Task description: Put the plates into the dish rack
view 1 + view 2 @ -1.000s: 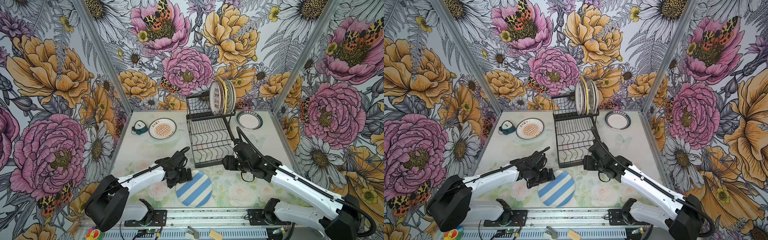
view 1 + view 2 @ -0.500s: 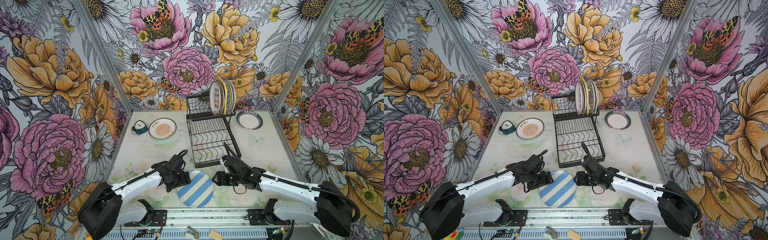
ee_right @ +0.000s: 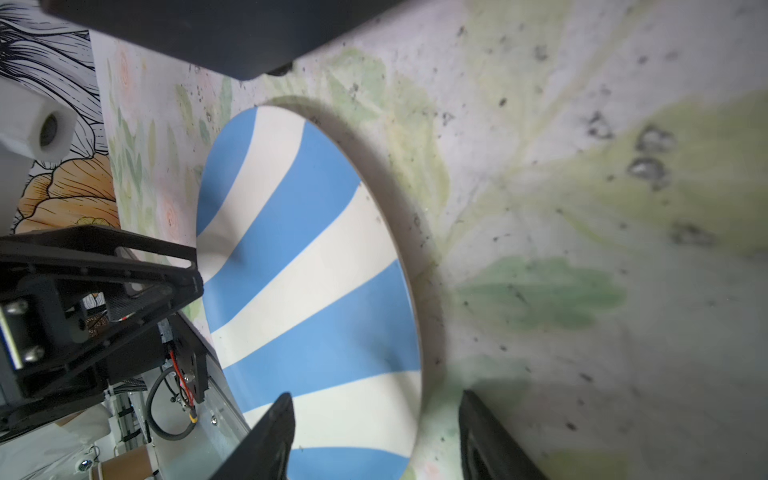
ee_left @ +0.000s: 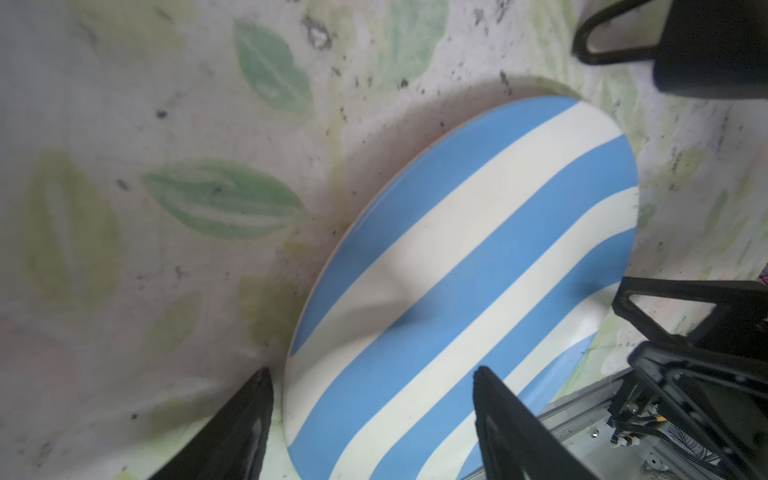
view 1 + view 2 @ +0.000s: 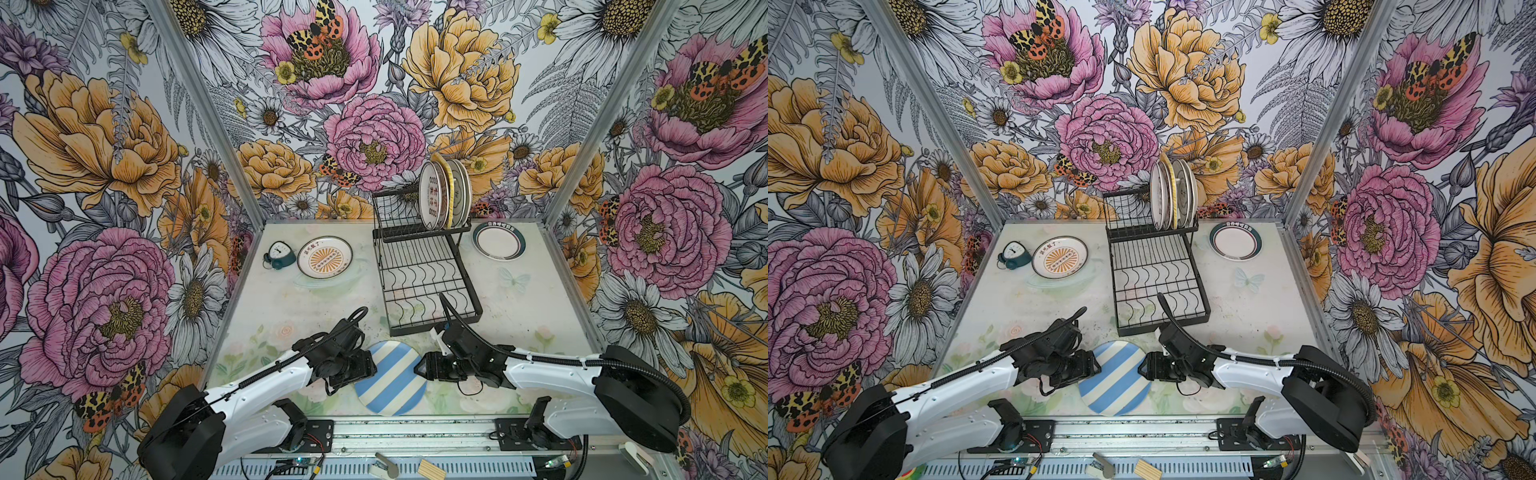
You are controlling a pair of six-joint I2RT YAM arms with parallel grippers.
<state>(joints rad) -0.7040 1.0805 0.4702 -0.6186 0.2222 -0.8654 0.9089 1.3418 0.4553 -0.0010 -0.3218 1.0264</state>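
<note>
The left arm and right arm are lying low along the table's front edge, facing across the striped plate sitting at that edge's middle, the left gripper and right gripper each straddling its rim, fingers apart, not clamping. Flowered walls are closing three sides, and the dish rack is standing behind the plate, several plates upright in it at the back edge. Open tabletop is lying either side, an orange plate and a clock near the back left corner, a ringed plate near the back right.
</note>
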